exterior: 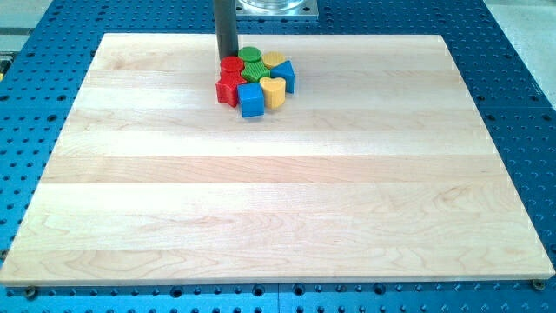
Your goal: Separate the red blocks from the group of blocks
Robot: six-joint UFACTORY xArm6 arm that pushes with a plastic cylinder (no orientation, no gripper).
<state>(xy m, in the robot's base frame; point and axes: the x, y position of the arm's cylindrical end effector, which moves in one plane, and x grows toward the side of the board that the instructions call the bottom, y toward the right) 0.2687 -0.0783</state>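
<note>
A tight cluster of blocks sits near the top middle of the wooden board. On its left are a red cylinder and below it a red star-shaped block. A green cylinder and a green star-shaped block sit in the middle. A yellow block is at the top right and a yellow heart-shaped block at the lower right. A blue cube is at the bottom and another blue block at the right. My tip stands at the cluster's upper left, touching the red cylinder.
The board lies on a blue perforated table. The arm's metal mount shows at the view's top edge above the cluster.
</note>
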